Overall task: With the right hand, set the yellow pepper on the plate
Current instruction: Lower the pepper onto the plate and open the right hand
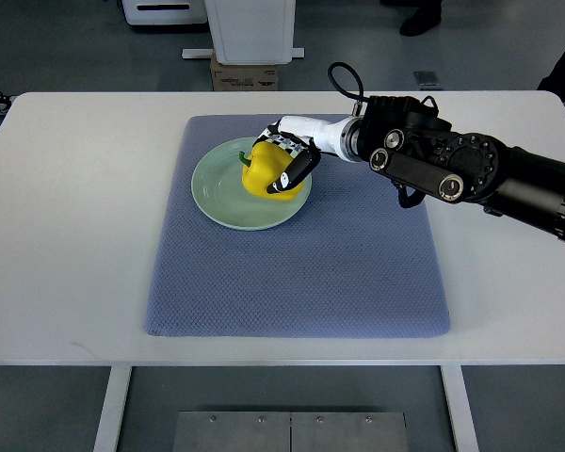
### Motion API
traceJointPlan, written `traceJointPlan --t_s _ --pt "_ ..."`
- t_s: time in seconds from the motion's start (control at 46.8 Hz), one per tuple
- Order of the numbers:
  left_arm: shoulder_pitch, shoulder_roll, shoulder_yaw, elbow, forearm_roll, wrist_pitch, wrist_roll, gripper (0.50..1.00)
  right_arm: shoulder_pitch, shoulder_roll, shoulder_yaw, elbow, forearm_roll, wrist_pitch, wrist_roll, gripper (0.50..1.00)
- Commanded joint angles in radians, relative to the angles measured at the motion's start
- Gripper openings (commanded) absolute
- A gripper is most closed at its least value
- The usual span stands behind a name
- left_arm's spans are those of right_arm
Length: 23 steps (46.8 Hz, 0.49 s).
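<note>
Where the grey floor shows beyond the far edge, a white counter [66, 235] fills most of the view, smooth and matt, rounded at its corners. Behind it, a white pedestal base with a cardboard box [245, 73] at its foot; dark shoes of a person [420, 17] at the top edge. Spread on the counter, a blue-grey mat [301, 273], rectangular, with a fine woven, dimpled texture and soft rounded corners. On the mat's far left part, a round pale green plate [217, 193], glossy, shallow-rimmed. On the plate's right half, the yellow pepper [262, 179]: bright, waxy, lobed and blocky, with a short green stem pointing left. Reaching in from the right edge, a black jointed arm with a white wrist, ending in the right hand [290, 155]; fingers [299, 169] curled over the pepper's top and right side, clamped on it. Pepper apparently touching the plate, though contact underneath not clear.
</note>
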<state>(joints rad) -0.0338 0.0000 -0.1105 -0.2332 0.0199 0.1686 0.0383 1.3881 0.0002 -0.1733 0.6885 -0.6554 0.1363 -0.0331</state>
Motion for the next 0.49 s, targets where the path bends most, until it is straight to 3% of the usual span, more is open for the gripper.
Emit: traceJointPlan --t_s 0.0,0.47 --pt "0.000 0.000 0.000 0.000 0.000 0.000 0.000 1.000 -0.011 0.000 0.000 0.000 0.000 -0.003 -0.005 0.500" --pt "0.000 0.000 0.000 0.000 0.000 0.000 0.000 1.000 -0.035 0.000 0.012 0.005 0.017 -0.004 -0.001 0.500"
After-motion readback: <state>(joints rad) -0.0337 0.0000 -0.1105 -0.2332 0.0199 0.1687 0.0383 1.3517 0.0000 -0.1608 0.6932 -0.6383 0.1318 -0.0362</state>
